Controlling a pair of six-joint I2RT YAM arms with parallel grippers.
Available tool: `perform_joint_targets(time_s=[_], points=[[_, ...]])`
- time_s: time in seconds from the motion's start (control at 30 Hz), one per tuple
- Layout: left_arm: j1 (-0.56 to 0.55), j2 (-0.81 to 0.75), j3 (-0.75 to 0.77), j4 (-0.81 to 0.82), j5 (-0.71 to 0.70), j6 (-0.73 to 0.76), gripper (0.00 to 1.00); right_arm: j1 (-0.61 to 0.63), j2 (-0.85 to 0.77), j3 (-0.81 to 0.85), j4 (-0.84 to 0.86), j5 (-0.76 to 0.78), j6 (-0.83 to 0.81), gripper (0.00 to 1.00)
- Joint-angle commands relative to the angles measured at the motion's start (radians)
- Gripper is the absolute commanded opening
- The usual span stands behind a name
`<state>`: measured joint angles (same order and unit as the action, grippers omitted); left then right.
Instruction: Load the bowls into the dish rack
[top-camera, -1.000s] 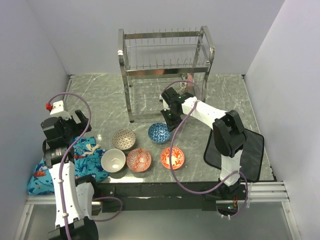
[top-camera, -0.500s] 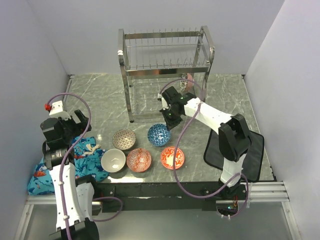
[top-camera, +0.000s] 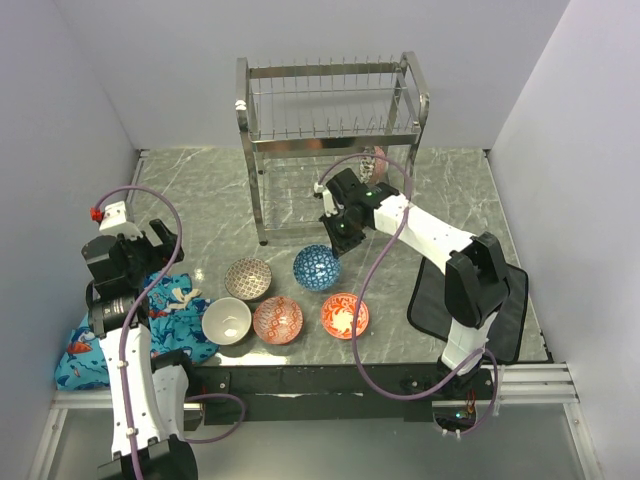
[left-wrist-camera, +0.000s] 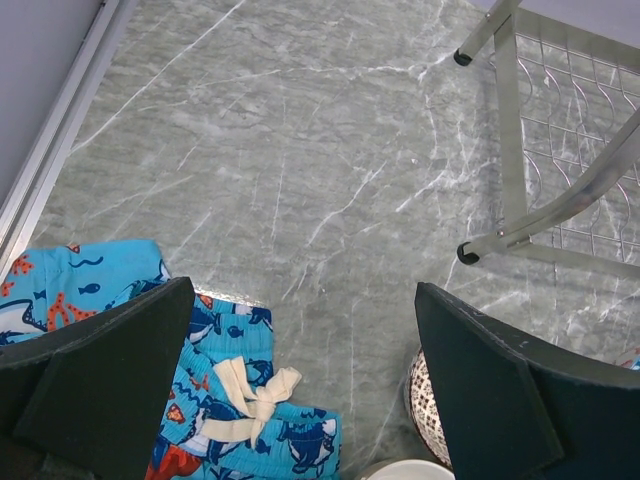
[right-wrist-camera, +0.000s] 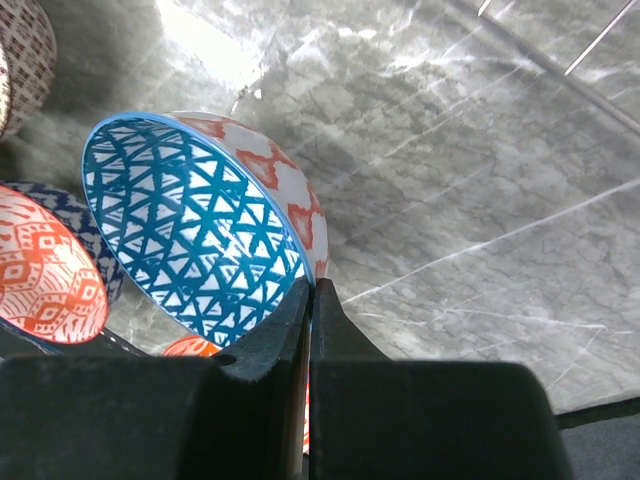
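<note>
Clamping the blue bowl (right-wrist-camera: 190, 240) by its rim, the right pincer (right-wrist-camera: 312, 290) holds it tilted.

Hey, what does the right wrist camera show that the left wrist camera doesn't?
Only the right wrist view: the right gripper shut on the rim of the tilted blue bowl, with an orange-and-white bowl beside it. Only the left wrist view: the left gripper open, a blue printed cloth with a white drawstring, and the legs of the dish rack. Both: the grey marbled table and an edge of a brown-patterned bowl.
</note>
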<state>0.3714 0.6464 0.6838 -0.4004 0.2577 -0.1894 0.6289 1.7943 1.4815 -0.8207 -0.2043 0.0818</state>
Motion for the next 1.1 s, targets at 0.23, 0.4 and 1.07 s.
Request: perform_joint_targets(time_s=[0.23,0.4,1.07], points=[[-0.006,-0.013,0.01,0.017,0.012,-0.001,1.0,0.0,0.017,0.068,0.022,-0.017,-0.007,0.0],[-0.006,-0.01,0.01,0.018,0.012,-0.002,0.99,0.0,0.033,0.062,0.026,-0.012,-0.011,0.0],[-0.009,0.016,0.016,0.018,-0.012,0.001,1.0,-0.003,0.114,0.016,0.022,-0.014,-0.008,0.24]])
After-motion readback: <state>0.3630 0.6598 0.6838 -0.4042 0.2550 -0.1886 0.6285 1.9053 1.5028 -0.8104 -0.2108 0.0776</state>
